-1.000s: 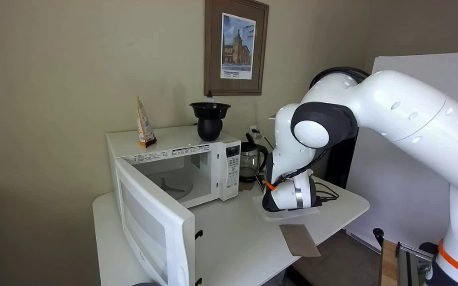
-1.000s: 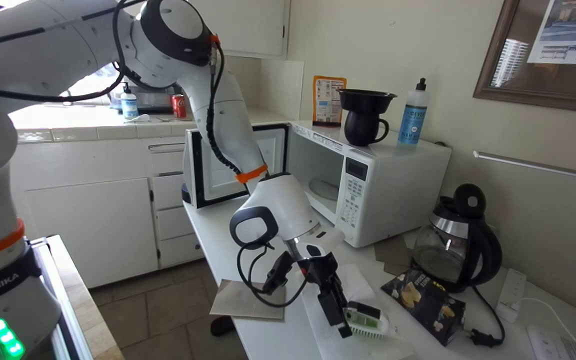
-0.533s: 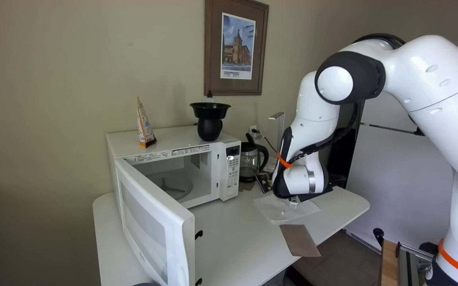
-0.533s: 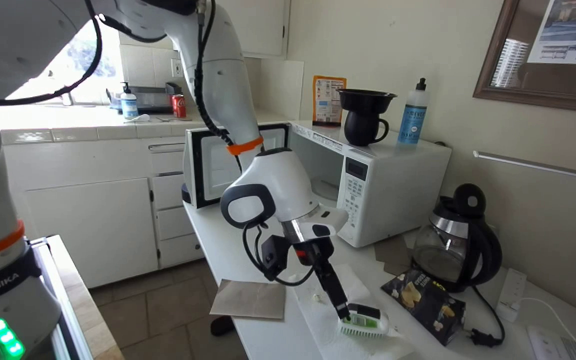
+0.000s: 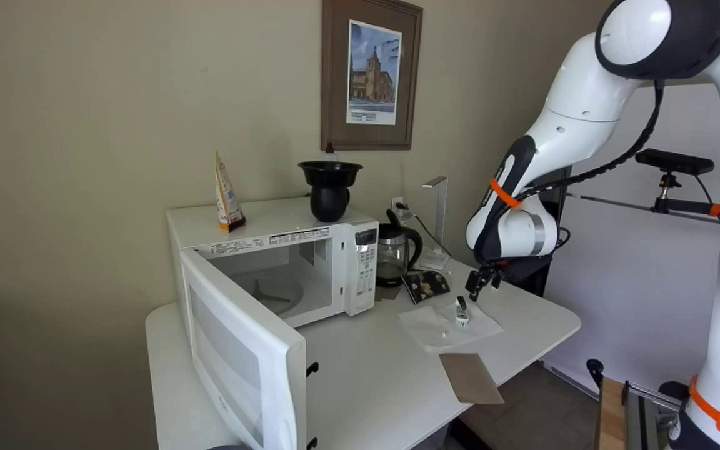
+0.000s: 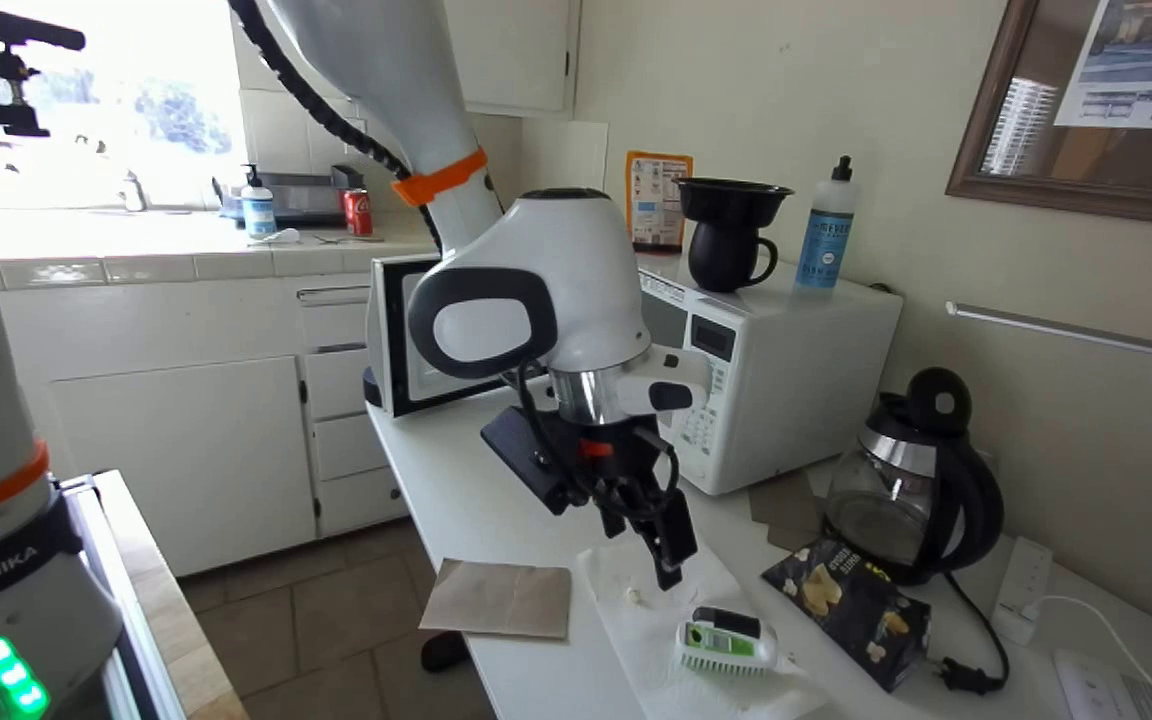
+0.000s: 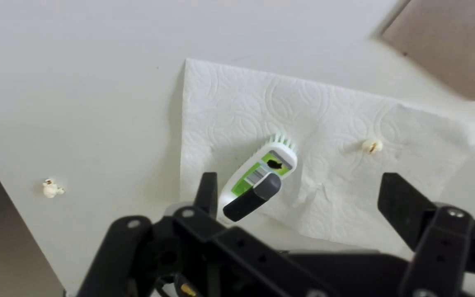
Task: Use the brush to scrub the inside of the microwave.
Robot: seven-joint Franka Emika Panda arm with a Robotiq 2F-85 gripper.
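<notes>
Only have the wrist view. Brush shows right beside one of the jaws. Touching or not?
Observer: Not touching. In an exterior view, the open jaws hang higher than the brush, with a visible gap.
Operator: OK. No microwave in my picture. Open or shut?
Observer: Open. In an exterior view, its door stands swung out from the front.
</notes>
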